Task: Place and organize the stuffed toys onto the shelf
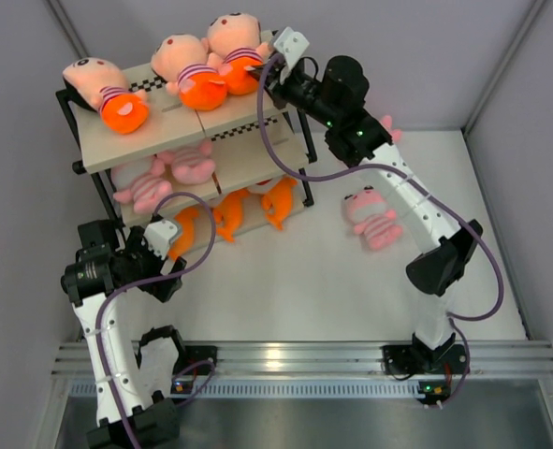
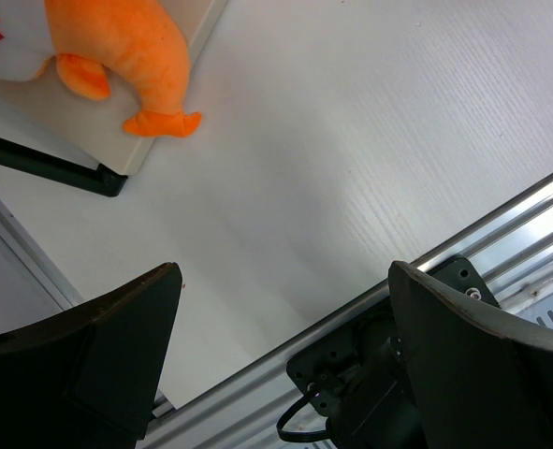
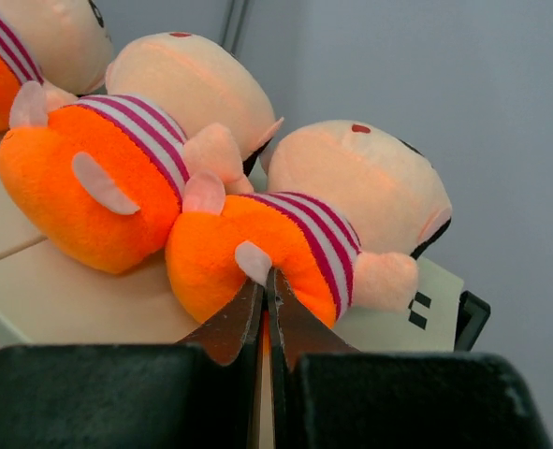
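Observation:
The shelf (image 1: 248, 114) stands at the far left. Three peach-headed dolls lie on its top board; my right gripper (image 1: 269, 79) is at the rightmost one (image 1: 234, 51). In the right wrist view the jaws (image 3: 267, 281) are shut, tips pressing against that doll's orange bottom (image 3: 295, 234) by its foot. Pink striped animals (image 1: 187, 164) lie on the middle board and orange fish (image 1: 229, 213) on the bottom one. Another pink animal (image 1: 371, 220) lies on the table. My left gripper (image 1: 164, 234) is open and empty (image 2: 285, 281) beside the shelf's bottom corner, near an orange fish (image 2: 117, 42).
A second doll (image 3: 117, 178) lies against the pushed one, and a third (image 3: 14, 47) further left. A bit of pink plush (image 1: 391, 131) shows behind the right arm. Grey walls close in the table. The metal base rail (image 2: 501, 253) runs along the near edge.

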### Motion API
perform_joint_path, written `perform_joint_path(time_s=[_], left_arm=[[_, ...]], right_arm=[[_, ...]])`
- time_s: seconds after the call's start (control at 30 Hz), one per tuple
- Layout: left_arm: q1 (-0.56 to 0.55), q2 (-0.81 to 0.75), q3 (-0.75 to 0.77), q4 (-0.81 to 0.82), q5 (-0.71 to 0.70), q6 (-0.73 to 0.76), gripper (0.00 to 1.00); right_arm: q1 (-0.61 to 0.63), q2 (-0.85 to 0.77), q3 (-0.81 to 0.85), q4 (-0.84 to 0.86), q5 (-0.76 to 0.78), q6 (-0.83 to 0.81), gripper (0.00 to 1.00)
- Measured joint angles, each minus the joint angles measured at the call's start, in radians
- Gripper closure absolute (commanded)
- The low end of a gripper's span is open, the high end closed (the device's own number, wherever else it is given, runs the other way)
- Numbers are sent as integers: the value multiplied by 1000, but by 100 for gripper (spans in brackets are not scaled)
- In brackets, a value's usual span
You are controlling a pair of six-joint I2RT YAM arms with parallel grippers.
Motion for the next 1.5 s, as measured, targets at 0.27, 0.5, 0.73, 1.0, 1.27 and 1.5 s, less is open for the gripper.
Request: perform_joint_path(time_s=[0.27, 0.5, 0.73, 1.0, 1.27, 1.5], left_arm=[[-3, -1, 0, 0, -2, 0, 2], [-6, -3, 0, 0, -4, 0, 2], [-7, -3, 0, 0, -4, 0, 2], [-7, -3, 0, 0, -4, -4, 2], [-7, -11, 0, 0, -5, -14, 2], [-8, -25, -10, 0, -12, -18, 2]], right_arm=[[37, 32, 59, -31, -30, 12, 100], [2, 21, 35, -57, -27, 10, 100], [-53, 21, 35, -92, -22, 9, 100], [-56, 11, 35, -101, -12, 8, 55], [-56, -52, 28, -110, 1, 17, 17], [-121, -309, -198, -169, 59, 145, 9]])
